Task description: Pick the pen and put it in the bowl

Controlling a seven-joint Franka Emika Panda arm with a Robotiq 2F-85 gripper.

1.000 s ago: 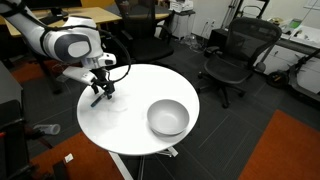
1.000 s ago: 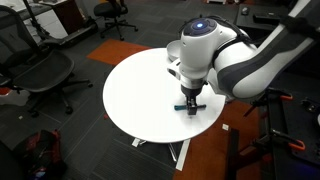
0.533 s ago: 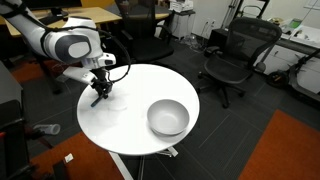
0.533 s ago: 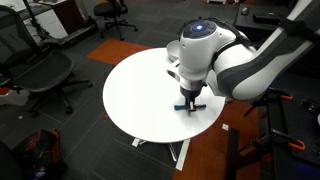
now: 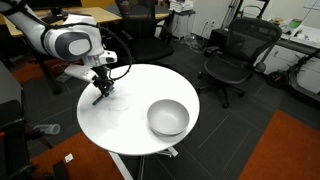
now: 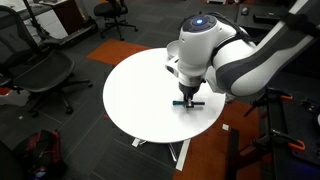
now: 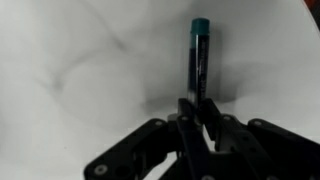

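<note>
Now, pen [image 7: 199, 55]: long axis level, crosswise to gripper [image 7: 198, 110], teal end farthest.
Gripper: clamped on pen, seemingly low over table top.

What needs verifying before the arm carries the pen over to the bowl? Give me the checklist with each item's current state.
1. Pen between the fingers: ok; the pen sticks out from the gripper in the wrist view.
2. Jaws closed on it: ok; they sit tight on both sides.
3. Pen lifted off the table: cannot tell.
4. Bowl upright, open side up: ok.
5. Nothing in the bowl: ok.
6. Nothing standing between gripper and bowl: ok.
</note>
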